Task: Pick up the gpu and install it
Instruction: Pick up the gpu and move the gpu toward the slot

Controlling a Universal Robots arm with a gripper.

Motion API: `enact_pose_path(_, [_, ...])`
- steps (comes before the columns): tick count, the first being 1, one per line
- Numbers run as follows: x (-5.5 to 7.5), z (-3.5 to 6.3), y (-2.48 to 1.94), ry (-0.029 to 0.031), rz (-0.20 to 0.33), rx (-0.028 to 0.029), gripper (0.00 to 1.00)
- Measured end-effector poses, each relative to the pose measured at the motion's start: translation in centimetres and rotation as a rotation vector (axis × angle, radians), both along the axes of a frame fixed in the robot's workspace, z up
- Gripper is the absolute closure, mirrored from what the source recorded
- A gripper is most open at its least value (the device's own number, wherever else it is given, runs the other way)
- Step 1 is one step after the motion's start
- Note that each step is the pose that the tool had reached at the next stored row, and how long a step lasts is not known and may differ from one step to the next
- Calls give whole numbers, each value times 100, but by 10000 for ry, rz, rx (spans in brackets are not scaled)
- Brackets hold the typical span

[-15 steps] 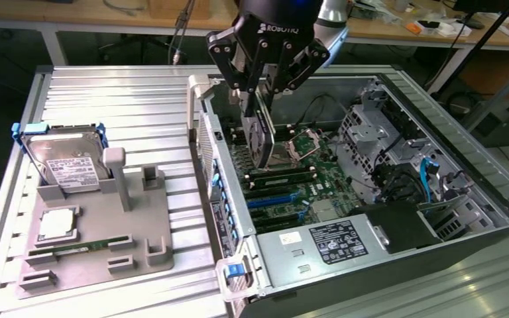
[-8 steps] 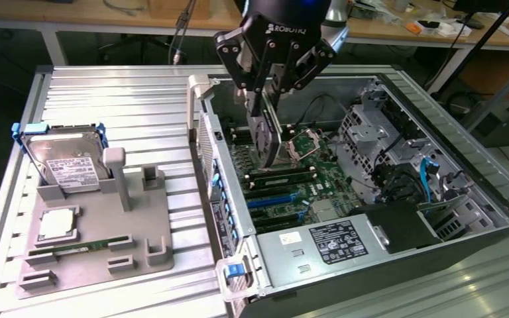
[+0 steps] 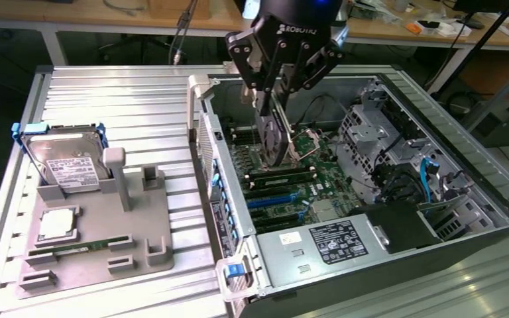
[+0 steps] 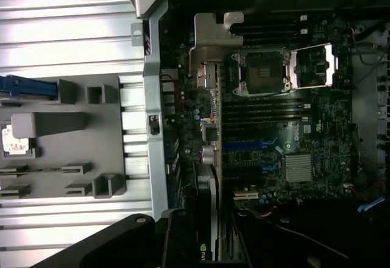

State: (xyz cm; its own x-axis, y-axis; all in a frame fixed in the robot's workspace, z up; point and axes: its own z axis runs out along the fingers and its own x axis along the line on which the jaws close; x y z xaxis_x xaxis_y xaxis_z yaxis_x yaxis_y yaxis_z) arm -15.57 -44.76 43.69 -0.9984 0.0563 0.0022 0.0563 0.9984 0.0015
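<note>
Fingers (image 3: 264,99) clamped on gpu (image 3: 273,138), edge-down above motherboard (image 3: 327,180), beside case wall (image 3: 209,142).

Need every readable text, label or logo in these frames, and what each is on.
"ROBOTIQ": on the body of the gripper, which holds the gpu.
Too small to read: power supply label, hard drive label.
Blurred, unreadable: green logo on the gpu in the wrist view.

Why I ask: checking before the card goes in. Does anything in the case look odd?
The processor socket stands open and looks empty, its cover flipped aside. The graphics card hangs on edge above the board.
</note>
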Motion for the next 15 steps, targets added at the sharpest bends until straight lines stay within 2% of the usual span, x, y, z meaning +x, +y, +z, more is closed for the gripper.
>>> enact_pose_path(15, [264, 0, 0, 6, 0, -1, 73])
